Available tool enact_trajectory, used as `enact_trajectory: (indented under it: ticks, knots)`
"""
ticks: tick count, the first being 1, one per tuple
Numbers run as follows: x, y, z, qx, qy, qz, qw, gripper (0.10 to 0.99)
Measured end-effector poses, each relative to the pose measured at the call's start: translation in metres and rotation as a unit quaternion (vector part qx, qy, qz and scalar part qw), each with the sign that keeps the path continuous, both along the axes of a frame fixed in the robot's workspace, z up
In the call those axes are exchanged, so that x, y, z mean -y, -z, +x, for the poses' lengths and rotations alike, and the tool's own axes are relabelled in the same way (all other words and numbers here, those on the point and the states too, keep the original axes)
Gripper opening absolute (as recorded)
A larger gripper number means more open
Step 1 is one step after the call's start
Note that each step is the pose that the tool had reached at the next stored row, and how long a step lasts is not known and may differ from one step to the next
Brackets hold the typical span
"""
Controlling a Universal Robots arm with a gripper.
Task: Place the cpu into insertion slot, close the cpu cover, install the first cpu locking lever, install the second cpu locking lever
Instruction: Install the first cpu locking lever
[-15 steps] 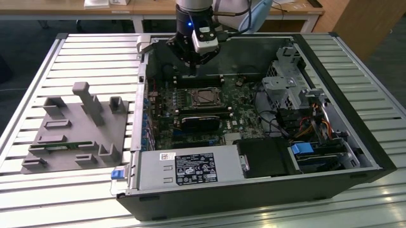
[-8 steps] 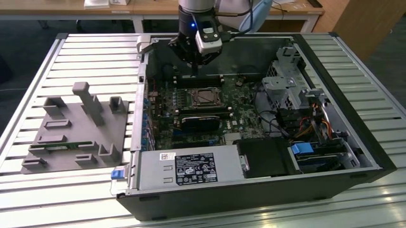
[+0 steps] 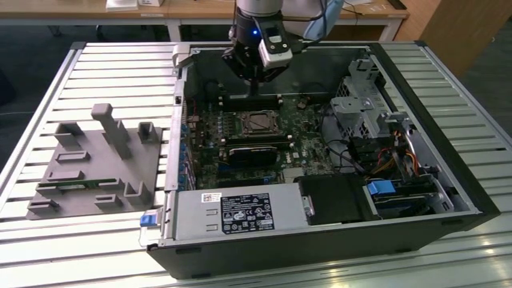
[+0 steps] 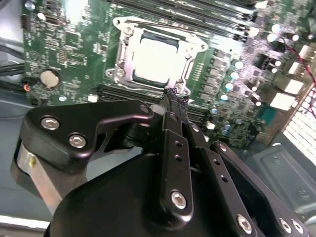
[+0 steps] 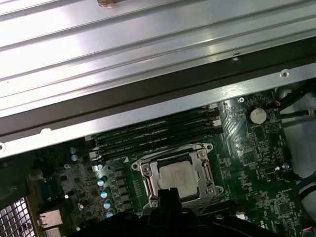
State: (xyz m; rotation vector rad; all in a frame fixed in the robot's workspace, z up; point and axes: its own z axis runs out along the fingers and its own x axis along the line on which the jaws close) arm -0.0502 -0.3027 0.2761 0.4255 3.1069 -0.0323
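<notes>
Already the cpu sat in the insertion slot on the green board, with the cpu cover down around it, its silver top showing through the window. Gripper hung just above the socket's edge, fingers pinched together, nothing visibly between them. Exterior view: gripper hung inside the open computer case, above the socket. Grey fixture block sat well apart, toward the exterior view's left.
</notes>
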Motion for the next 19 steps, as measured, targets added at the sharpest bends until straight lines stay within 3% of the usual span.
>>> enact_trajectory:
  ticks: [5, 9, 14, 19]
  knots:
    - [0.0000, 0.0007, 0.0041, 0.0002, -0.007, 0.0010, 1.0000, 0.102]
    - [0.0002, 0.0020, 0.0041, 0.0063, -0.018, 0.0031, 0.9998, 0.102]
    - [0.0036, 0.0033, 0.0041, 0.0188, -0.027, 0.0038, 0.9995, 0.102]
    - [0.0108, 0.0049, 0.0041, 0.0200, -0.027, 0.0039, 0.9994, 0.102]
